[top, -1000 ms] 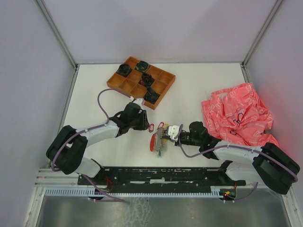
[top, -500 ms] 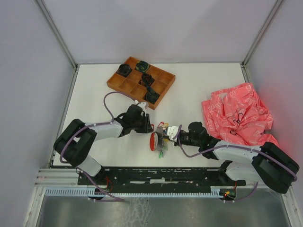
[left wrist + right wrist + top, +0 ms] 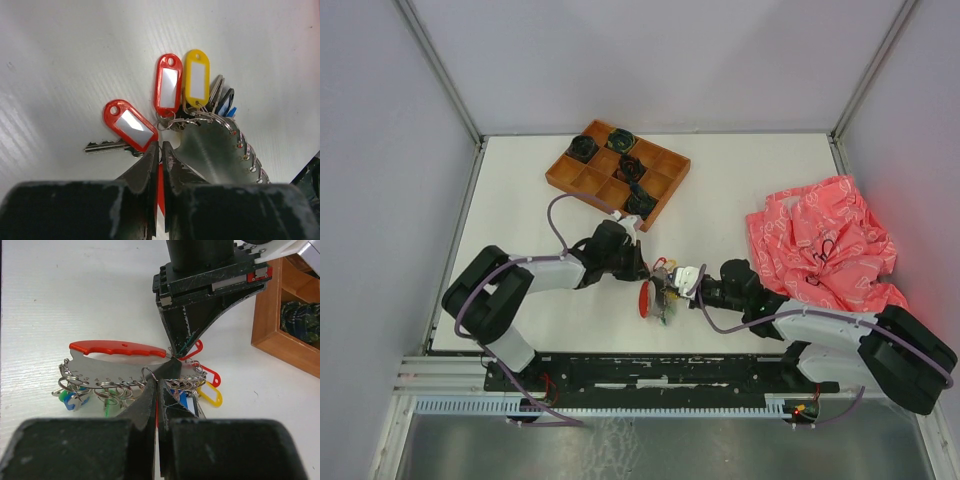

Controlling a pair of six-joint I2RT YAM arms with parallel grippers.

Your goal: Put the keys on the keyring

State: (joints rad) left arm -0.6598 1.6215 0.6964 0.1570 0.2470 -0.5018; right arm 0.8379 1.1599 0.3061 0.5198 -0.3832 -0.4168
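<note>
Metal-and-red-plastic keyring (image 3: 115, 347), on the surface (image 3: 75, 290) between the arms, looks stiff, light, slippery; your left hand (image 3: 160, 147) pinches the small ring of a red-tagged key, your right hand (image 3: 156, 385) a metal ring on the keyring's grey plate, so hold there, as the keys (image 3: 197, 80) hang loose.

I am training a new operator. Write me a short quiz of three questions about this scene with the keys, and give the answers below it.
1. True or false: the crumpled pink cloth lies on the right arm's side of the white table.
2. In the left wrist view, how many red plastic key tags show? A) one B) two C) four
3. Short answer: which part of the red crescent keyring do the fingers of the right gripper pinch?

Key: 1. True. 2. B. 3. One of the metal rings along its edge.
</note>
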